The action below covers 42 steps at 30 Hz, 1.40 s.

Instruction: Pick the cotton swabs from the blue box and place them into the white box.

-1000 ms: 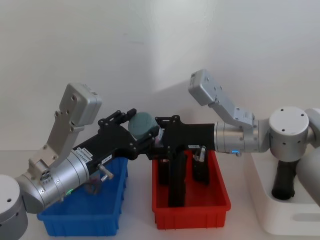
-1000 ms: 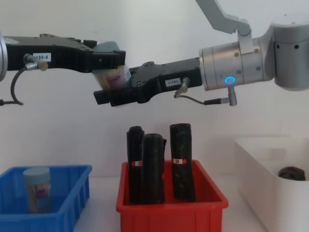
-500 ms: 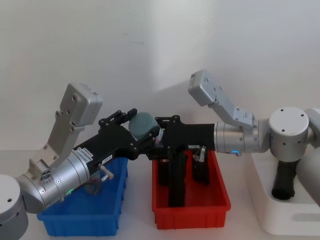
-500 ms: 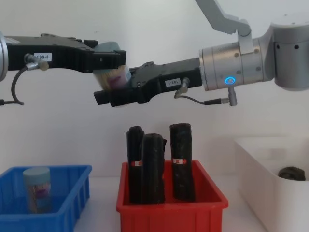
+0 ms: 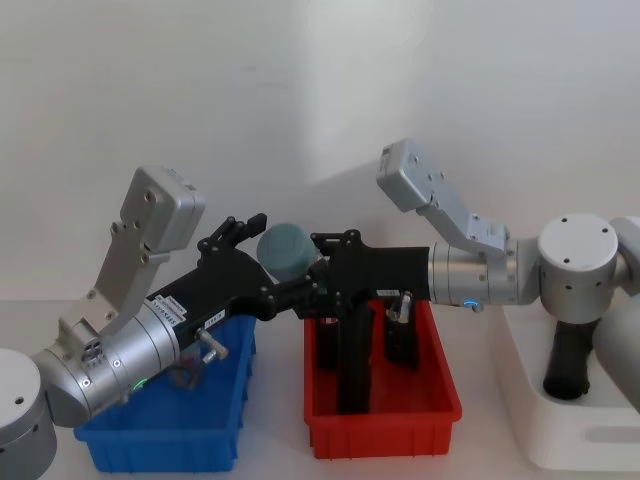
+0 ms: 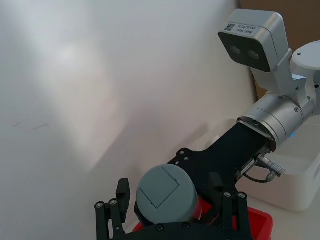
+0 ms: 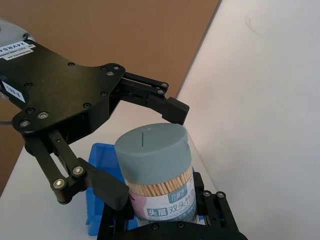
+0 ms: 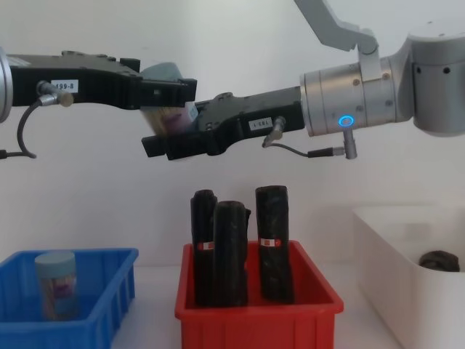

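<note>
Meeting in mid-air above the gap between blue box (image 5: 160,425) and red bin (image 5: 380,420) in the head view, left gripper (image 5: 262,262) and right gripper (image 5: 305,290) both sit at one cotton swab tub (image 5: 287,248), lid up. Black rolls (image 5: 352,360) stand in the red bin; white box (image 5: 570,430) is far right w/ a dark object inside.

Left wrist view: tub's grey-blue lid (image 6: 166,194) sits between the left gripper's black fingers (image 6: 122,192), which stand clear of it on both sides, i.e. spread wide. Right gripper's body (image 6: 227,155) reaches in from the far side.

Right wrist view: tub (image 7: 157,175), purple label and swab sticks visible, stands upright w/ its base seated in the right gripper (image 7: 162,222), pincer closed on the tub's lower part. Left gripper's fingers (image 7: 110,187) flank it w/ gaps either side. Blue box corner (image 7: 100,155) lies below.

Chest view: tub (image 8: 171,120) is high above the table, tilted slightly, between left gripper (image 8: 174,93) and right gripper (image 8: 174,145). A second cotton swab tub (image 8: 55,285) stands upright in the blue box (image 8: 109,298). Three black rolls (image 8: 231,251) stand in the red bin (image 8: 254,320). White box (image 8: 385,247) at right.
</note>
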{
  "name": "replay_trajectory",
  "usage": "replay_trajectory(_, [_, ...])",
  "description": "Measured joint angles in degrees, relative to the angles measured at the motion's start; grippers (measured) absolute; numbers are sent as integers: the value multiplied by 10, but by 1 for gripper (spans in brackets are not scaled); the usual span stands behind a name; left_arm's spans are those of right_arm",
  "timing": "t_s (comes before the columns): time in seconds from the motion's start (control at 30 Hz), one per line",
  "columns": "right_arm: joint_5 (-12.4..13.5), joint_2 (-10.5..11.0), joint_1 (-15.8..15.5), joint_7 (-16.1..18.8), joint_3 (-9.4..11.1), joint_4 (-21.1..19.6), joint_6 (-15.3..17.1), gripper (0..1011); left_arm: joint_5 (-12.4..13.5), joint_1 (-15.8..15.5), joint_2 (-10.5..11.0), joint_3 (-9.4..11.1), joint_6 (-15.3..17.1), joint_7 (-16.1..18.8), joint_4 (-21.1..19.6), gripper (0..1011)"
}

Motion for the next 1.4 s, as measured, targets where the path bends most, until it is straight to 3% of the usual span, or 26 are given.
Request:
replay_trajectory(0.23, [-2, 3, -2, -8, 1, -6, 3, 653, 0, 0, 0, 0, 0, 0, 0, 1003])
replay_trajectory(0.57, [-11, 25, -25, -53, 9, -48, 29, 653, 0, 0, 0, 0, 0, 0, 0, 1003])
replay_trajectory(0.93, [-18, 58, -64, -124, 19, -117, 72, 652, 0, 0, 0, 0, 0, 0, 0, 1003])
replay_trajectory(1.4, [-16, 107, -128, -243, 33, -216, 132, 652, 0, 0, 0, 0, 0, 1, 0, 1003])
